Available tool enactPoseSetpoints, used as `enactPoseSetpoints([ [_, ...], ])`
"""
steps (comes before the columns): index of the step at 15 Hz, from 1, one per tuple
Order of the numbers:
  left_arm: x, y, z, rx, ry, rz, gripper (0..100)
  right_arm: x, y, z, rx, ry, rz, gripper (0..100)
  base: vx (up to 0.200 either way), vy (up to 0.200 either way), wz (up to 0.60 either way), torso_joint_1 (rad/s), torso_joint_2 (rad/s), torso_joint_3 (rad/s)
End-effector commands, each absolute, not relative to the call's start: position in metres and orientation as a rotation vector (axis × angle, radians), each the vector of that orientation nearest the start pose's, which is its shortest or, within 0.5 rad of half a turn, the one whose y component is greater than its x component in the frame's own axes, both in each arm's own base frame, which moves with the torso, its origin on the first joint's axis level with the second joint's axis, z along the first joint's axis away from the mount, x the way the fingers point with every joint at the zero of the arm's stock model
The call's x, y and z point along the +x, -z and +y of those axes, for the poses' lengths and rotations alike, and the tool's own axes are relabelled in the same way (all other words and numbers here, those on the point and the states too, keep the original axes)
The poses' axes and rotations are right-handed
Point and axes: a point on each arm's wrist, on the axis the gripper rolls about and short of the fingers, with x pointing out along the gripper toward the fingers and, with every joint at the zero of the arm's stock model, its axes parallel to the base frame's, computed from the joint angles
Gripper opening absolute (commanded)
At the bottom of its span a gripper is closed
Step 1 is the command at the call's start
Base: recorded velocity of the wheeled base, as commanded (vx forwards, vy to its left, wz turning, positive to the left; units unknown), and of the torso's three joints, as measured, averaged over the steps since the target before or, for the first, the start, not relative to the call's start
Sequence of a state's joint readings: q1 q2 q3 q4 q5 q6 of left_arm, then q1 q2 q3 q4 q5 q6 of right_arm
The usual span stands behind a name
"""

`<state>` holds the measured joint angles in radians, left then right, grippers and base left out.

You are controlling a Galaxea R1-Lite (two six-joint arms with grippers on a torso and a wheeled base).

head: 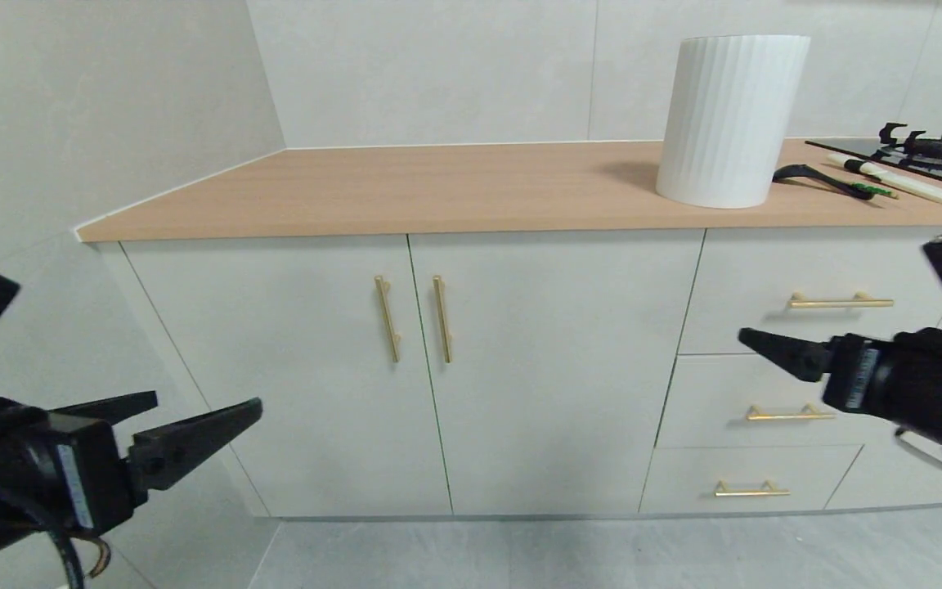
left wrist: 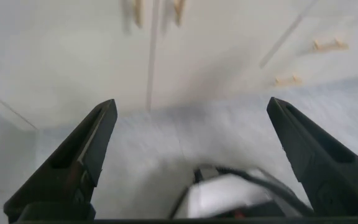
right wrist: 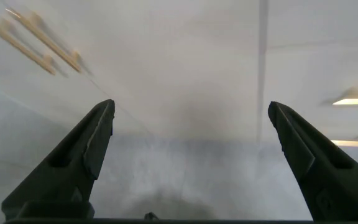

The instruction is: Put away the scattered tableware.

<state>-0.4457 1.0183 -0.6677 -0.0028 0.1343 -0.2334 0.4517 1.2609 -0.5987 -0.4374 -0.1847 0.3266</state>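
Left claw (left wrist: 191, 106) and right claw (right wrist: 191, 106) gape; ribbed canister (head: 731, 123) stands upright.

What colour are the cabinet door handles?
The handles are gold, clearest in the head view.

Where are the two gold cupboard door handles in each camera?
Head view: door handles at centre, under the counter.
Left wrist view: blurred door handles, far beyond the open left claw, either side of the door seam.
Right wrist view: blurred gold streaks beyond the open right claw, off to one side.
Shared landmark: the gold drawer handles.
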Motion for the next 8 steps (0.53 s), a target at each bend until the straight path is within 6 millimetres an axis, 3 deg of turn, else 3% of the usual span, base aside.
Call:
enactPoseSetpoints([
  [1, 0.073, -0.24, -0.026, -0.138, 0.214, 0.196, 100, 0.066, -0.244, 0.024, 0.195, -0.218, 0.032, 100, 0.0, 0.0, 0.0, 0.0, 0.0, 0.0],
  [3, 0.034, -0.236, -0.008, -0.119, 0.178, 0.095, 100, 0.031, -0.239, 0.003, 0.146, -0.051, -0.033, 100, 0.0, 0.0, 0.0, 0.0, 0.0, 0.0],
  [8, -0.044, -0.211, 0.013, -0.08, 0.065, -0.026, 100, -0.048, -0.208, -0.012, 0.07, 0.084, -0.167, 100, 0.0, 0.0, 0.0, 0.0, 0.0, 0.0],
])
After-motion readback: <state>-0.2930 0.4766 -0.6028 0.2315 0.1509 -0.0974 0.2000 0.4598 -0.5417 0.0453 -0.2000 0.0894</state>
